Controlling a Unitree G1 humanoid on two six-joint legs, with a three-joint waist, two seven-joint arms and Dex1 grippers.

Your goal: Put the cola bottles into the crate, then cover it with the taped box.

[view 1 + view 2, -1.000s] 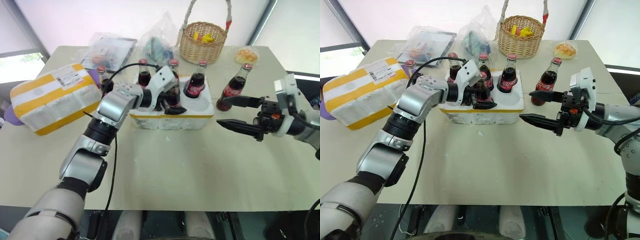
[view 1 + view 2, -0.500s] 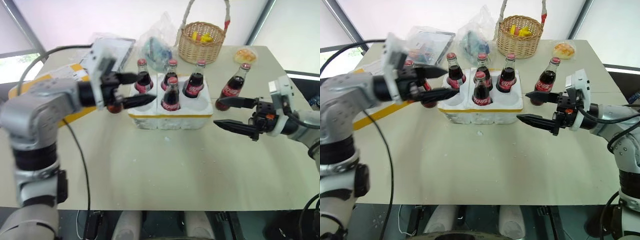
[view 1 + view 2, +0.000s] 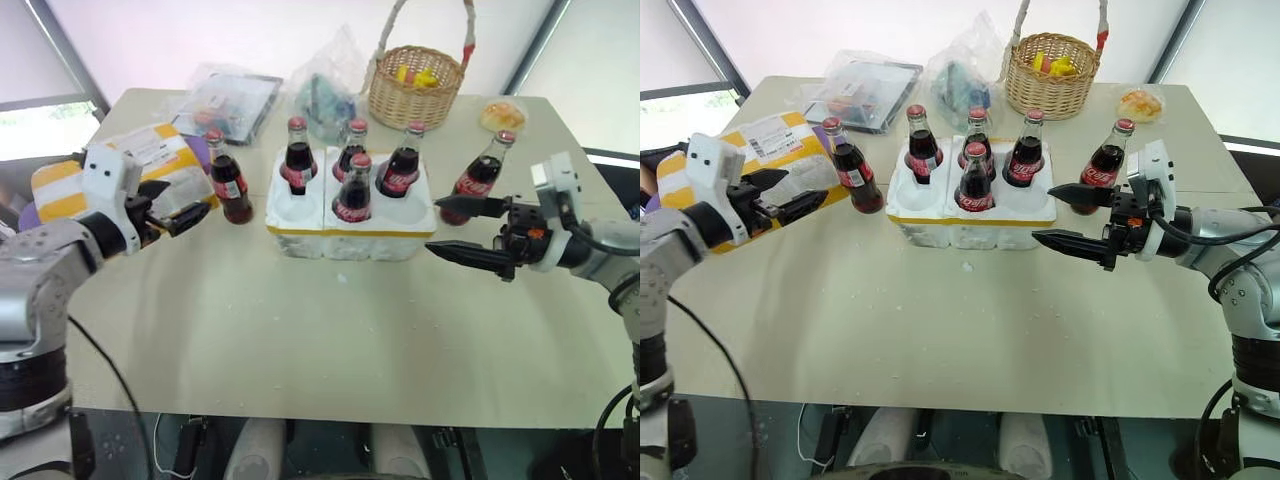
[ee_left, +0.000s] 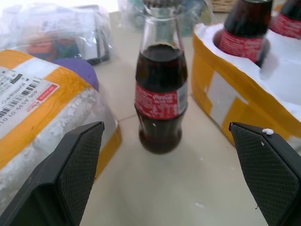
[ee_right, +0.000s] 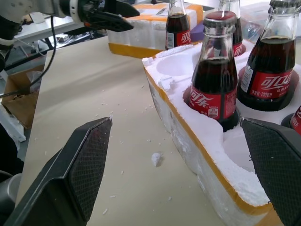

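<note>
Pointing at a loose cola bottle (image 4: 161, 99), the left gripper (image 3: 780, 196) had its fingers wide apart and empty — the bottle stood upright straight ahead, between the taped box (image 3: 790, 150) and the crate (image 3: 970, 215), nearer this arm.

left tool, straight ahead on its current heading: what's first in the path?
Most likely the loose cola bottle standing on the table between the taped box and the crate. It sits centred between the open left tool fingers; depth is hard to judge.

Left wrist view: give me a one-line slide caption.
Open left gripper faces a lone cola bottle standing on the table between the taped box and the crate.
</note>
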